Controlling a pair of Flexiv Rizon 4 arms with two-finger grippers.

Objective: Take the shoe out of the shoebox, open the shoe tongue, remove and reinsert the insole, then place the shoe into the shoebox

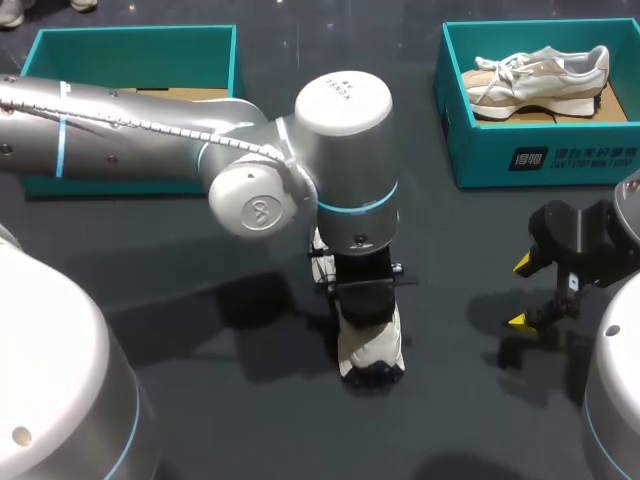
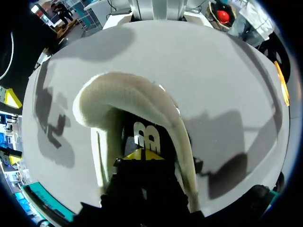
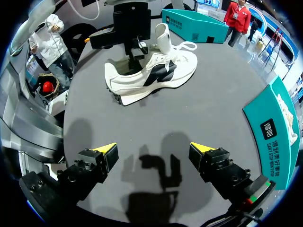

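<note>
Refitting the black insole [image 2: 144,137] is in hand, I judge: the left tool [image 2: 142,155] sits inside the white-and-black fabric trainer [image 1: 372,345] on the dark worktop [image 1: 250,420]; its grip cannot be told. The right tool [image 3: 154,150], spread apart, hangs well aside. Next: press it down, lift clear.

Head overhead; wrists, left nearest, share the shoe [image 3: 156,71].

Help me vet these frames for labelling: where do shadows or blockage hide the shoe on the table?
Head view: the left arm covers most of the shoe, its shadow on the table beside it. Left wrist view: the left gripper sits in the shoe's dark, shadowed opening. Right wrist view: the shoe shows evenly lit; the right gripper casts its shadow on the table, short of it.
</note>
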